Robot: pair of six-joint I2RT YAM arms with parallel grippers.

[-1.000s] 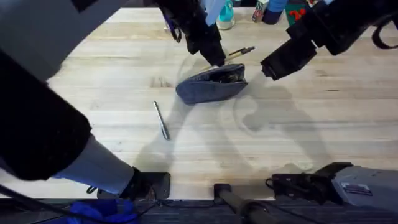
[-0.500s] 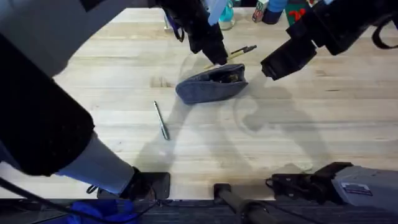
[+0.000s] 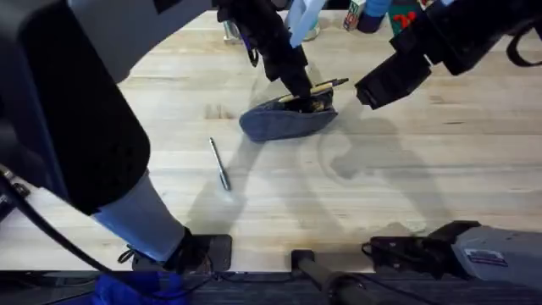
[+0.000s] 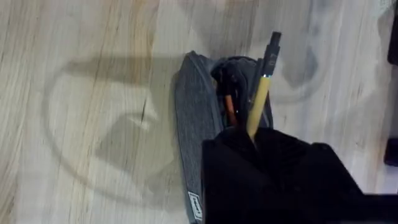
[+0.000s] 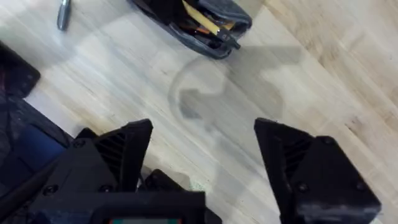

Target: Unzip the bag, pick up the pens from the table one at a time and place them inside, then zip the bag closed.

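The bag (image 3: pixel 286 120) lies near the middle of the table (image 3: pixel 406 186), toward its far side, with its zipper already open so the mouth gapes upward and dark contents show inside. The left gripper (image 3: pixel 298 85) reaches across from the left and hangs directly over that opening, its fingers clamped on the yellow pen (image 4: pixel 260 99), which sticks out beyond them with its black end pointing out past the right end of the pouch. Holding the pen lengthwise along the bag makes sense: the opening is a long narrow slot, so a pen lined up with it can slide in without catching the fabric edges. In the left wrist view the pen's tip sticks out past the rim of the open mouth, though whether the pen already touches anything inside is hard to tell. The right gripper (image 5: pixel 202 146) hovers to the right of the bag, well apart from it, fingers spread wide and empty, probably parked out of the way until it is needed to steady the pouch or work the zipper. The silver pen (image 3: pixel 220 164) rests on the bare wood to the near left of the bag, untouched, so one pen remains to be fetched and the zip closing has not begun.
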